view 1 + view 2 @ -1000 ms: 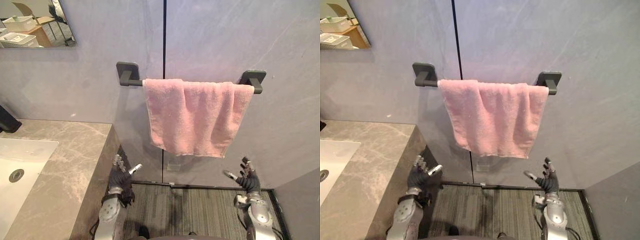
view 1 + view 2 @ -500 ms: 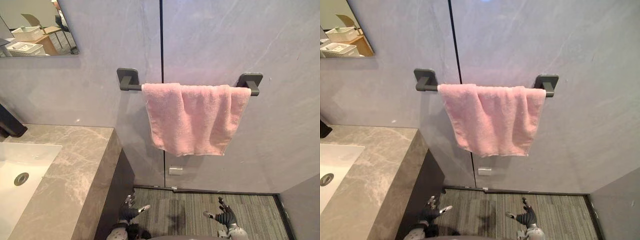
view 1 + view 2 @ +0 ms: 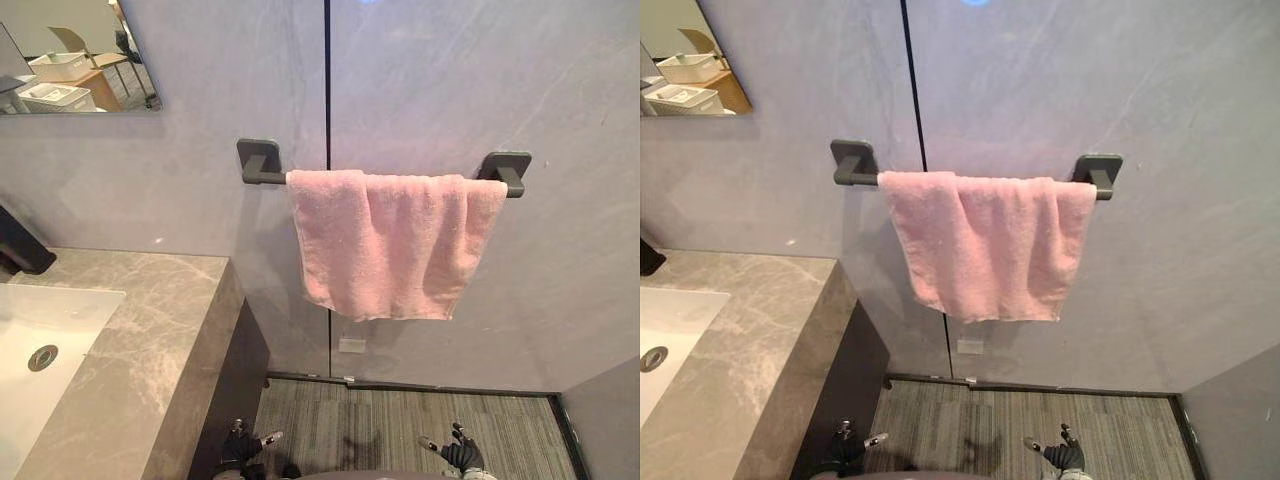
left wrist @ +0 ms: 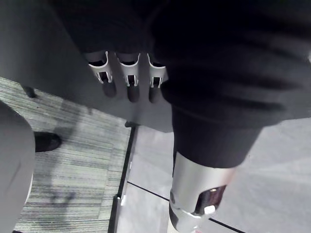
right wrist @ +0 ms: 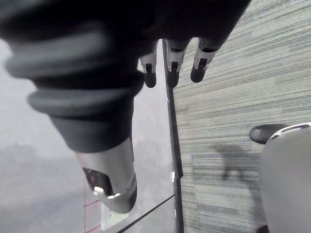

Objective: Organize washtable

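Note:
A pink towel [image 3: 393, 245] hangs folded over a dark wall bar [image 3: 263, 177] on the grey wall, its lower edge slanting. Low at the bottom edge, over the striped floor, my left hand [image 3: 240, 446] hangs open with nothing in it. My right hand [image 3: 462, 455] is also open and empty, well below the towel. In the left wrist view my fingers [image 4: 128, 81] are relaxed and straight in front of the dark cabinet side; in the right wrist view my fingers [image 5: 171, 60] are just as straight.
A marble washtable [image 3: 140, 350] with a white sink [image 3: 40, 340] and its drain stands at the left. A dark tap [image 3: 18, 245] rises at the far left. A mirror [image 3: 70, 55] hangs above. The grey striped floor mat [image 3: 400, 425] lies below the towel.
Both hands have dropped from just under the towel down to the bottom edge of the view. The towel stays on the bar. The camera has tilted a little.

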You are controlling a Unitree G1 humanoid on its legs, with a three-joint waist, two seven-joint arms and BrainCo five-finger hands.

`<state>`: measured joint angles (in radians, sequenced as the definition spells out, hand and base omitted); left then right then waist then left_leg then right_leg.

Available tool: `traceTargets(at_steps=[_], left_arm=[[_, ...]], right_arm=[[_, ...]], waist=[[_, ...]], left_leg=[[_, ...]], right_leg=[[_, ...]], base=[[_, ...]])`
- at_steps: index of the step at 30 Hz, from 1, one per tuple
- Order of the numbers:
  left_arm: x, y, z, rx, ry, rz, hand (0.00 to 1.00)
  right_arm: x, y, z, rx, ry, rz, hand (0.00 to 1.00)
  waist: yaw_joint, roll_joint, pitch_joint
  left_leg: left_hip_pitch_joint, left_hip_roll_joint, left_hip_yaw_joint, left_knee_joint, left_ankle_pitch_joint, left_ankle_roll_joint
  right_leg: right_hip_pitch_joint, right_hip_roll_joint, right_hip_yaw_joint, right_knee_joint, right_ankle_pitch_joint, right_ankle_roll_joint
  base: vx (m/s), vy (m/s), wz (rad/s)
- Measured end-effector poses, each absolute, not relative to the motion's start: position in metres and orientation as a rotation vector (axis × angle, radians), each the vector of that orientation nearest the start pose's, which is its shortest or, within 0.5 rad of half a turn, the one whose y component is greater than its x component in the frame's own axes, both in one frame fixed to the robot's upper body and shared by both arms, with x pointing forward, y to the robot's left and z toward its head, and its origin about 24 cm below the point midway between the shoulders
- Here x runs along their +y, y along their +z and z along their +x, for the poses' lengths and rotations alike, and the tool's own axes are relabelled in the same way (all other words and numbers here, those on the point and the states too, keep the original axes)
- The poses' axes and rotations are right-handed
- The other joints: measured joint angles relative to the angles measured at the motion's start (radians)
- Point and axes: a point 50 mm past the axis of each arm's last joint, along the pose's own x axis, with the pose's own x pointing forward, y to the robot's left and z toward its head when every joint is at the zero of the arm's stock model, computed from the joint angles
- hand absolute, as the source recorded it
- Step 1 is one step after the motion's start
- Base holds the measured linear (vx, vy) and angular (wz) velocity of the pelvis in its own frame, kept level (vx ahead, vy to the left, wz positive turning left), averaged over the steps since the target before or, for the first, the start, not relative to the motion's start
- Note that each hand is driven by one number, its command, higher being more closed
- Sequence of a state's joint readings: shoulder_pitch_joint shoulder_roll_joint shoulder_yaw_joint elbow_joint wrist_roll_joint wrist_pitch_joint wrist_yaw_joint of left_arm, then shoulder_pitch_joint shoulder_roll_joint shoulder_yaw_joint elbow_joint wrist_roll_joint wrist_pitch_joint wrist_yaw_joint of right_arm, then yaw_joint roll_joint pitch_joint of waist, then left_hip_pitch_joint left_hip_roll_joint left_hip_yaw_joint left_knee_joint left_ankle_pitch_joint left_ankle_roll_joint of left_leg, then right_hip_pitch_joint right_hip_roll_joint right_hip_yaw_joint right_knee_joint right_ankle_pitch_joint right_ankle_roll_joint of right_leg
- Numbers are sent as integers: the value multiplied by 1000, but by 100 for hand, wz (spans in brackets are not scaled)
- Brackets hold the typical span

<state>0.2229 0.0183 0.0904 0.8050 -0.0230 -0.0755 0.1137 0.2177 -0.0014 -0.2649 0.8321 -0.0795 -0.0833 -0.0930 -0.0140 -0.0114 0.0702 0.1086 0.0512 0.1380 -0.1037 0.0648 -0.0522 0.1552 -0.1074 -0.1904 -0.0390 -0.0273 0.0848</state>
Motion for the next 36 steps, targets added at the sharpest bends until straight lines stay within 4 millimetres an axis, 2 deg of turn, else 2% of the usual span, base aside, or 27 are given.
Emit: traceTargets(at_steps=[7, 14, 17, 18, 19, 20, 21, 22, 23, 25, 26, 28, 29, 30, 31, 32, 33, 34, 35, 36], left_arm=[[186, -150, 93, 967, 278, 12, 0], [186, -151, 94, 971, 288, 5, 0], [188, -148, 103, 944, 300, 12, 0], [192, -144, 108, 919, 310, 22, 0], [192, -143, 113, 908, 308, 23, 0], [193, -141, 118, 895, 307, 26, 0], [193, -139, 122, 884, 313, 28, 0], [194, -138, 124, 876, 322, 29, 0], [198, -135, 124, 859, 347, 23, 0], [201, -134, 123, 847, 376, 8, 0], [198, -133, 124, 841, 387, 1, 0], [189, -133, 124, 841, 390, -25, 0], [186, -134, 124, 840, 395, -37, 0], [183, -134, 124, 842, 397, -43, 0], [181, -135, 123, 849, 396, -54, 0], [182, -136, 122, 853, 395, -56, 0], [183, -135, 122, 851, 403, -65, 0], [183, -135, 126, 846, 403, -66, 0], [186, -136, 124, 854, 412, -62, 0], [186, -136, 124, 853, 410, -62, 0]], right_arm=[[-207, -152, 84, 995, -380, -21, 0], [-210, -152, 90, 999, -376, -33, 0], [-205, -147, 106, 951, -352, -36, 0], [-201, -145, 108, 935, -353, -22, 0], [-200, -144, 108, 927, -357, -17, 0], [-200, -144, 109, 920, -359, -14, 0], [-200, -143, 106, 922, -362, -12, 0], [-199, -144, 101, 930, -366, -11, 0], [-197, -144, 101, 926, -360, -8, 0], [-194, -139, 110, 888, -341, -13, 0], [-196, -136, 117, 862, -349, -12, 0], [-200, -134, 118, 852, -370, -15, 0], [-202, -133, 120, 846, -370, -21, 0], [-200, -132, 124, 837, -363, -21, 0], [-201, -131, 126, 832, -360, -24, 0], [-200, -132, 125, 839, -362, -25, 0], [-202, -135, 123, 857, -366, -30, 0], [-202, -138, 120, 882, -378, -30, 0], [-205, -138, 119, 892, -397, -32, 0], [-206, -138, 120, 888, -398, -33, 0]], waist=[[0, -5, 6], [3, 1, 23], [16, -1, 52], [20, -21, 60], [19, -28, 64], [19, -31, 70], [25, -42, 72], [25, -49, 71], [34, -70, 62], [36, -87, 54], [48, -78, 58], [81, -39, 57], [89, -23, 57], [88, -13, 61], [72, 17, 61], [61, 13, 62], [53, 17, 68], [57, 13, 79], [57, 0, 86], [52, -9, 93]], left_leg=[[3, 0, 0, 0, -1, 0], [11, 5, 36, 0, -16, -5], [-6, 14, 79, 8, -15, -2], [-46, 4, 68, 36, -21, -2], [-76, 3, 47, 56, -32, 8], [-105, 4, 18, 78, -33, 13], [-128, -3, -42, 115, -33, 13], [-135, -7, -64, 127, -34, 11], [-162, -12, -104, 166, -29, -3], [-222, -12, -140, 239, -27, -12], [-237, 6, -150, 262, -21, -20], [-247, 54, -163, 261, -3, -46], [-263, 77, -169, 260, 15, -66], [-281, 90, -177, 259, 31, -72], [-314, 110, -188, 243, 90, -67], [-321, 113, -173, 146, 214, -69], [-323, 123, -114, 103, 260, -67], [-318, 117, -35, 148, 222, -73], [-299, 94, 30, 205, 128, -48], [-293, 85, 66, 267, 69, -35]], right_leg=[[1, 0, 3, 1, 0, 0], [-24, 1, 46, 36, -14, -2], [-137, -8, 93, 223, -88, -4], [-211, -26, 115, 340, -141, 14], [-240, -35, 121, 392, -160, 30], [-280, -47, 145, 500, -198, 19], [-301, -66, 171, 673, -236, 5], [-294, -74, 184, 714, -239, 8], [-273, -89, 223, 760, -244, 14], [-238, -84, 277, 747, -286, 27], [-216, -47, 290, 717, -309, 9], [-145, 12, 298, 597, -347, 5], [-116, 32, 277, 534, -380, -13], [-109, 46, 250, 505, -400, -41], [-122, 85, 205, 502, -398, -62], [-148, 93, 167, 482, -371, -91], [-148, 102, 112, 441, -343, -117], [-151, 101, 71, 419, -319, -131], [-162, 82, 29, 415, -300, -144], [-171, 68, -1, 415, -290, -158]], base=[[0, 0, 0], [-15, 4, -15], [-45, -21, -36], [-82, -64, 13], [-55, -77, 63], [41, -163, 124], [69, -126, 126], [105, -227, 132], [37, -189, 93], [-30, -351, 97], [-141, -429, 65], [-213, -399, 26], [-224, -331, 28], [-279, -347, 58], [-331, -354, 92], [-391, -339, 124], [-314, -243, 121], [-261, -185, 117], [-203, -190, 99], [-198, -169, 84]])
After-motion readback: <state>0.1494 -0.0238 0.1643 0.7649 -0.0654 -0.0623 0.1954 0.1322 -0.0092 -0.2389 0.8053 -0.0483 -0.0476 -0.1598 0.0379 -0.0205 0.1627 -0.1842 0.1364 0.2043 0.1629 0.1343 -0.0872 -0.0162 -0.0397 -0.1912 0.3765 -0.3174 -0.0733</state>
